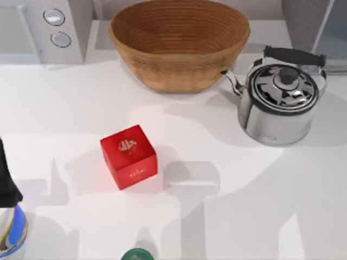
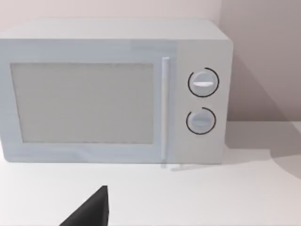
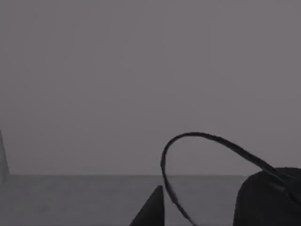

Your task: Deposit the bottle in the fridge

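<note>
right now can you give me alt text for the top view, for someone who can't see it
A white table seen from above holds a red cube near the middle, a woven basket at the back and a shiny metal kettle to the right. A light grey appliance with two round knobs sits in the back left corner, a black gripper fingertip and a separate blue, yellow and white object at the left edge and a green cap at the front edge.

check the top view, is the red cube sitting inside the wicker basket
No, the red cube rests on the bare white table, in front of the wicker basket and well apart from it.

Left gripper's dark fingertip (image 2: 91, 209); right gripper's dark fingertip (image 3: 150, 209).
</note>
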Controlling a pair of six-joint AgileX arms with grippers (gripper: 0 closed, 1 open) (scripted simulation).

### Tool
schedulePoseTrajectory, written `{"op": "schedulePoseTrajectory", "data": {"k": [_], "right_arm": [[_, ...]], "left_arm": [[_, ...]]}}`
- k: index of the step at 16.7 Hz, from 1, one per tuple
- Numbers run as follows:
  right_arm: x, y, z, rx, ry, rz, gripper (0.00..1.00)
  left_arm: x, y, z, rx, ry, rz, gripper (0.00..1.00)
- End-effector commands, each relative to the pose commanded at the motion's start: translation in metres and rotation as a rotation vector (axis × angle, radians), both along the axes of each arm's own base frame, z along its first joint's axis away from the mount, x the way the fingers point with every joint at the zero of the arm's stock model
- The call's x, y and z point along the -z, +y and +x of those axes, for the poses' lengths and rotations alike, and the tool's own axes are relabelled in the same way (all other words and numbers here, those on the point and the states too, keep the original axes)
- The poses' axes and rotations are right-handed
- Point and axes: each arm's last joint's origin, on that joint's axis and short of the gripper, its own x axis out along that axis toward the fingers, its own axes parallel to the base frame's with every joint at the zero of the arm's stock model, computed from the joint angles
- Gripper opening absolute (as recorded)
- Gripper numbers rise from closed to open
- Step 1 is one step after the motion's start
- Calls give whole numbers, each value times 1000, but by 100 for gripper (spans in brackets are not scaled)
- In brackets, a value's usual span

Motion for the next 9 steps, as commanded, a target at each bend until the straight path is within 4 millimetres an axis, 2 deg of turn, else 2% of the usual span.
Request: {"op": "schedulePoseTrajectory", "data": {"k": [3, 9], "right_arm": [[0, 0, 0, 0, 0, 0, 98], [0, 0, 0, 0, 0, 0, 100]], "left_arm": [[0, 0, 0, 0, 0, 0, 100], [0, 0, 0, 0, 0, 0, 100]]}}
